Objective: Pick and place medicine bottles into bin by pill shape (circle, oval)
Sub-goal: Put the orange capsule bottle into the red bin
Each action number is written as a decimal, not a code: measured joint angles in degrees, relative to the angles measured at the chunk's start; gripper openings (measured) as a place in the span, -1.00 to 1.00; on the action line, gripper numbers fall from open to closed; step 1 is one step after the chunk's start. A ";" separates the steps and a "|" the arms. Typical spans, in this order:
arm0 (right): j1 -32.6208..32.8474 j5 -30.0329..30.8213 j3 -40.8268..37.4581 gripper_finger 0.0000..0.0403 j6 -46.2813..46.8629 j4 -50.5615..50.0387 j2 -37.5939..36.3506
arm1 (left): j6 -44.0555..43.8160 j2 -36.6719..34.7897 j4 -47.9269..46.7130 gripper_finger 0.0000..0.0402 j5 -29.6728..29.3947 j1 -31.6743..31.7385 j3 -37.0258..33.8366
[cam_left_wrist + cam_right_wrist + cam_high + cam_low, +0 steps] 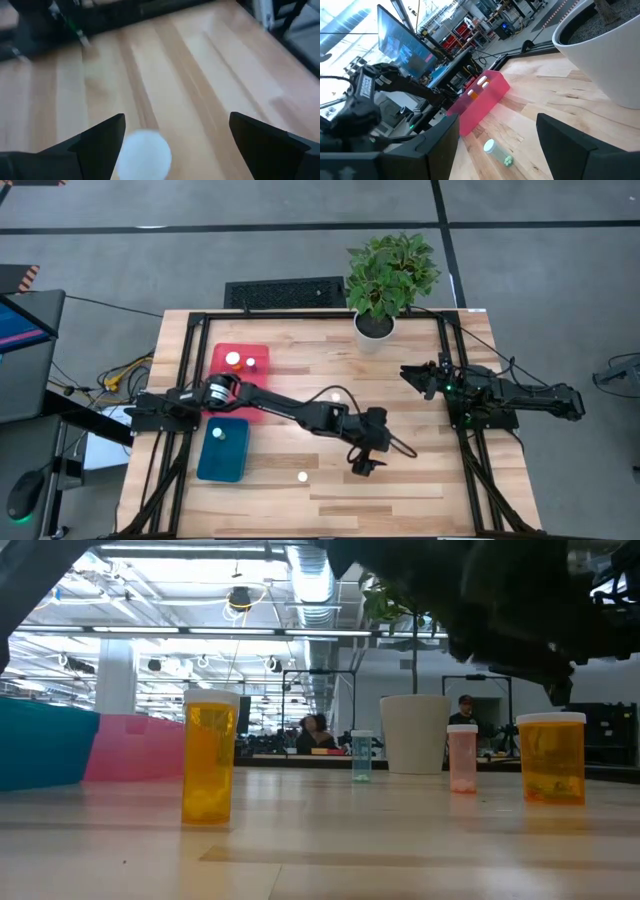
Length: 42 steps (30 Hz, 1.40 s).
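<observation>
Bench [400, 480]: your left claw [364, 464] hangs wide over a white cap [145, 155].
Red bin [240, 370]: three bottles [233, 360].
Blue bin [222, 450]: one bottle [220, 433].
Right claw [418, 376]: open, near the plant pot [375, 328].

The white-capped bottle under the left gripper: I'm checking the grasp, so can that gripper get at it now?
Probably yes. The left gripper hangs over the white-capped bottle with its fingers spread wide, the cap lies between them nearer one finger, and only bare table surrounds it.
</observation>
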 joint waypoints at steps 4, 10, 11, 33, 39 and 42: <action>0.02 -0.04 0.00 0.37 0.00 0.14 0.01 | 0.26 1.70 0.52 0.74 -3.92 -0.32 0.03; 0.04 -0.09 0.00 0.37 -0.02 0.04 0.03 | -0.13 2.70 1.00 0.74 -5.09 0.19 0.07; 0.05 -0.09 0.00 0.37 -0.02 0.10 -0.04 | -0.51 2.70 0.90 0.74 -4.76 0.31 0.09; 0.07 -0.17 0.00 0.37 -0.17 -0.05 0.02 | -0.64 2.65 -3.26 0.59 -2.57 1.15 0.07; 0.07 -0.17 0.00 0.37 -0.15 -0.05 0.02 | -0.12 2.65 -3.09 0.40 -2.69 1.15 0.07; 0.07 -0.17 -0.02 0.37 -0.15 -0.05 0.02 | 0.22 2.63 -3.73 0.32 -2.85 1.15 0.07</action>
